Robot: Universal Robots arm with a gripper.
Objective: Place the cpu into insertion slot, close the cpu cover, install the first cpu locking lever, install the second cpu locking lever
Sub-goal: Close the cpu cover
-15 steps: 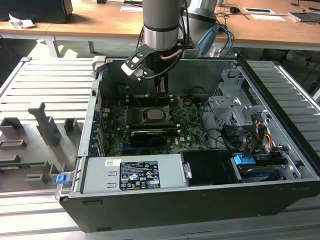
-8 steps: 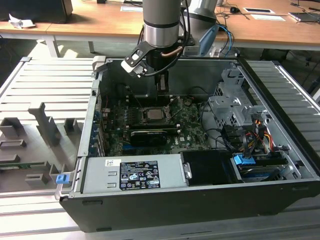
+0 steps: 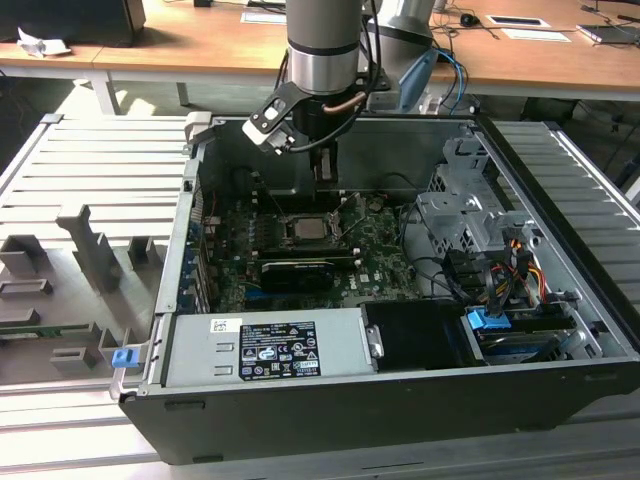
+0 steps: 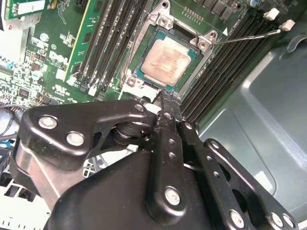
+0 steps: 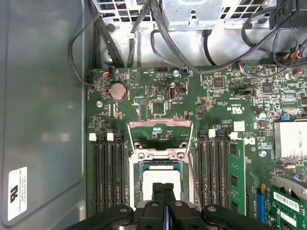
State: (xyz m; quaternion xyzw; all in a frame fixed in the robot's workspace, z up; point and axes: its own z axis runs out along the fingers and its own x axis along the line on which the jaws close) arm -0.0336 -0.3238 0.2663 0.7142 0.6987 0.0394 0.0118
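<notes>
The cpu (image 4: 168, 62) lies flat in the insertion slot (image 5: 160, 165) on the green board, silvery top up; in the exterior view the cpu (image 3: 305, 228) sits mid-board. The cpu cover (image 5: 160, 129), a silvery frame, stands flipped open on one side of the socket. A thin locking lever (image 4: 249, 36) sticks out, raised, across the memory slots. My gripper (image 4: 165, 97) hangs just above the socket's edge, shut with nothing between its fingers; the gripper (image 5: 164, 188) hides part of the chip in the first wrist view. In the exterior view my gripper (image 3: 325, 178) hangs behind the socket.
Long memory slots (image 5: 108, 175) flank the socket on both sides. The case's grey wall (image 4: 268, 105) runs close beside one bank. Black cables (image 5: 158, 38) loop past the board's edge. A power supply (image 3: 265, 345) and drive bay (image 3: 465, 215) crowd the case.
</notes>
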